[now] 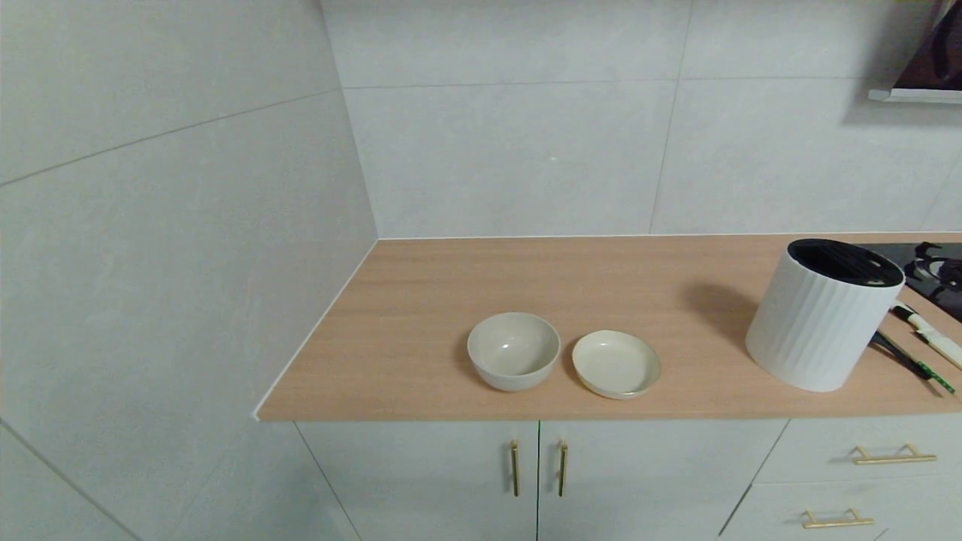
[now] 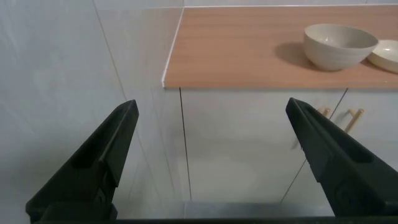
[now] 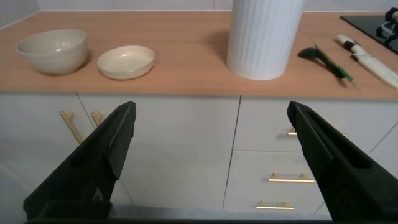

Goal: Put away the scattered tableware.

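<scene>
A cream bowl stands upright on the wooden counter, with a shallow cream plate just to its right. Farther right stands a white ribbed holder with a black slotted top. Beside it lie a dark-handled utensil and a white-handled knife. My left gripper is open, held low in front of the cabinet, left of the bowl. My right gripper is open too, below the counter edge, facing the plate and the holder.
Tiled walls close the counter at the back and on the left. A black stove sits at the far right. Below the counter are two cabinet doors with gold handles and drawers to the right.
</scene>
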